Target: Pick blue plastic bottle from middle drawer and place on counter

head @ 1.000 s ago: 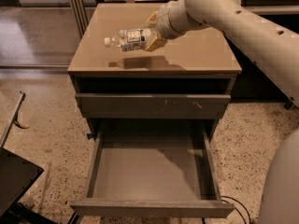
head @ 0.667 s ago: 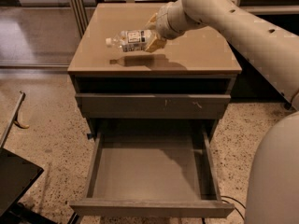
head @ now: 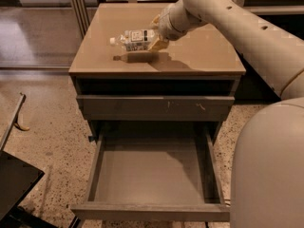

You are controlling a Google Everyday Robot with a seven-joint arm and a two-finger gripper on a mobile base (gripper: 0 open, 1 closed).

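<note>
Pincer (head: 155, 34) apparently releases blue plastic bottle (head: 137, 37) sideways above counter (head: 199, 56).

Dim overhead light; my pincer (head: 159, 36), releasing the clear plastic bottle (head: 135, 39) above the glossy tan table (head: 204, 51), casts a soft shadow (head: 136, 57) there.

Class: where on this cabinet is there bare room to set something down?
Bare: the glossy tan counter's front strip and right corner; the open grey-brown middle drawer's floor. Crowded: mid-counter, where the gripper releases the small clear plastic bottle above it.
</note>
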